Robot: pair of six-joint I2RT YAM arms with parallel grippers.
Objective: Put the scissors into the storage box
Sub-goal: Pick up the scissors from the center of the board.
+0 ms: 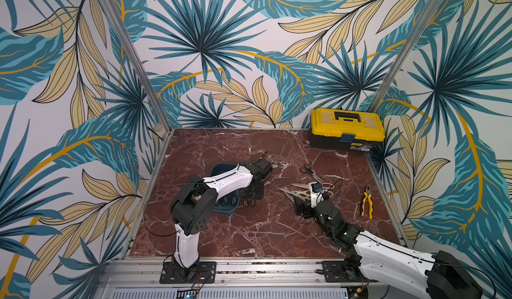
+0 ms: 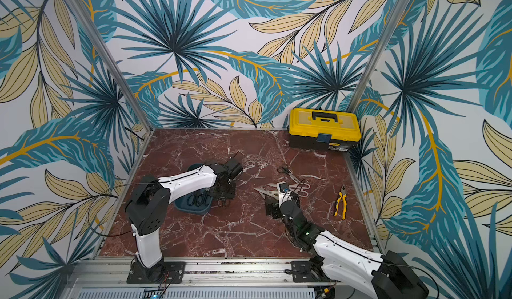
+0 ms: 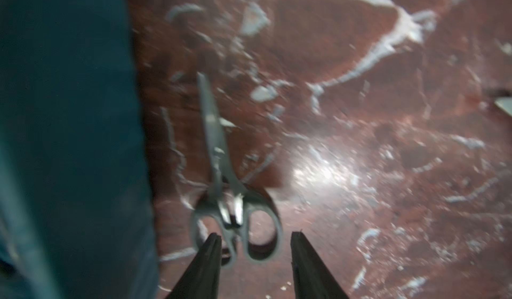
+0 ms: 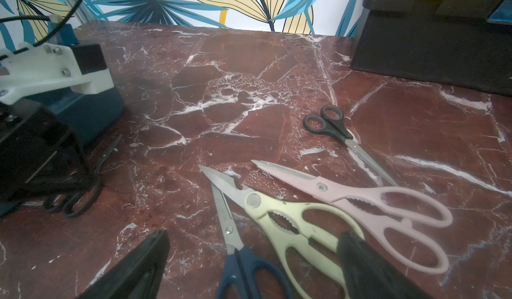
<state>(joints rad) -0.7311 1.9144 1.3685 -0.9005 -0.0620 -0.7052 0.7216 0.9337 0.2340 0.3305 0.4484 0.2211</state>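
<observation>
hanging the left gripper [image 3: 256, 235] low over the red marble table [image 1: 249, 236], just right of the storage box [image 1: 225, 211], in the left half of the scene. holding its fingers [image 3: 210, 258] part-way apart, straddling the handle loops of a small grey-handled pair of scissors [image 3: 219, 156] without pinching them: one finger overlapping a loop, a sliver of table showing beside the other. lying flat on the table just beside the box wall, that pair, blades pointing away from the gripper, blurring in the left wrist view. showing black handle loops [image 2: 197, 200] inside the box in both top views, too dark for counting.

spreading the right gripper [image 4: 256, 235] wide and gripping nothing, low over a cluster right of centre: blue-handled scissors [image 4: 238, 267], cream-handled scissors [image 4: 288, 222] crossing their blade, pale pink-handled scissors [image 4: 382, 203] just to the right. resting a little farther off, black-handled scissors [image 4: 328, 124], blade running up to the pink pair's handle. sitting in the far right corner, a yellow-and-black toolbox [image 1: 346, 128]; lying near the right edge, yellow-handled pliers [image 1: 366, 205].
</observation>
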